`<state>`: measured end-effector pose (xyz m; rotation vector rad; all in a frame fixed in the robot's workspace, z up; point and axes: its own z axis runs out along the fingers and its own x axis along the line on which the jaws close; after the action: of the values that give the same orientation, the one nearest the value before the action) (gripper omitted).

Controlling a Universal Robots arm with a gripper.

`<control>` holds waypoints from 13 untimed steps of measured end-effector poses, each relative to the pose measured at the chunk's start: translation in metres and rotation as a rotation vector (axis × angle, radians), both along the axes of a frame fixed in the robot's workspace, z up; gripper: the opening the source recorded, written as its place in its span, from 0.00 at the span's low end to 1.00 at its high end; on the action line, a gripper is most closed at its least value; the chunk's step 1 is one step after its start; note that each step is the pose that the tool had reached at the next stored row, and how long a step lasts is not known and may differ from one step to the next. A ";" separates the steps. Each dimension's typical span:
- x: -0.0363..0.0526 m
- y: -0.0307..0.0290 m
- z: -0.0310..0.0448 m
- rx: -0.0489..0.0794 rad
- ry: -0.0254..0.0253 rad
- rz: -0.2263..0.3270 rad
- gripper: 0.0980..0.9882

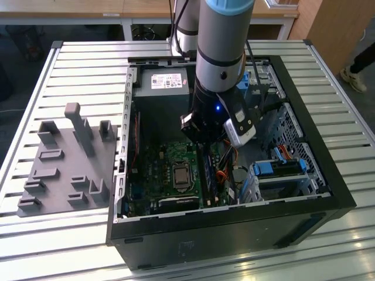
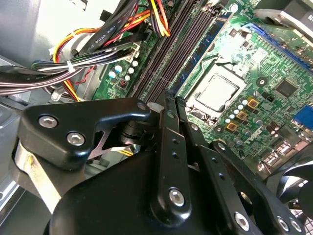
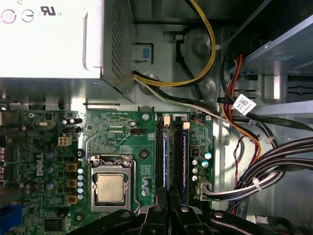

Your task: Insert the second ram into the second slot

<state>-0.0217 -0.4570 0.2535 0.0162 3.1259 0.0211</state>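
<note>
Holding gripper [image 2: 169,103] tips pressed together, nothing clamped, bearing down over second ram [image 3: 165,156], probably pushing it home.

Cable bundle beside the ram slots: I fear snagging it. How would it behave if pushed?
The cable bundle runs in loose curves, so probably floppy. A white tie binds it, so it would likely shift as one and, plugged into the board, spring back.

Slatted metal table [image 1: 76,64], open computer case [image 1: 234,237], grey fixture plate [image 1: 61,170]
</note>
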 end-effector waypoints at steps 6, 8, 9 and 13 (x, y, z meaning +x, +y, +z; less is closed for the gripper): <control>0.0010 -0.0001 -0.0047 0.000 0.0001 0.000 0.04; 0.0010 0.0000 -0.0082 0.000 0.0001 0.000 0.04; 0.0010 -0.0001 -0.0100 0.000 0.0001 0.000 0.04; 0.0010 -0.0001 -0.0119 -0.001 0.0002 0.000 0.04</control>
<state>-0.0207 -0.4571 0.2416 0.0160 3.1262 0.0200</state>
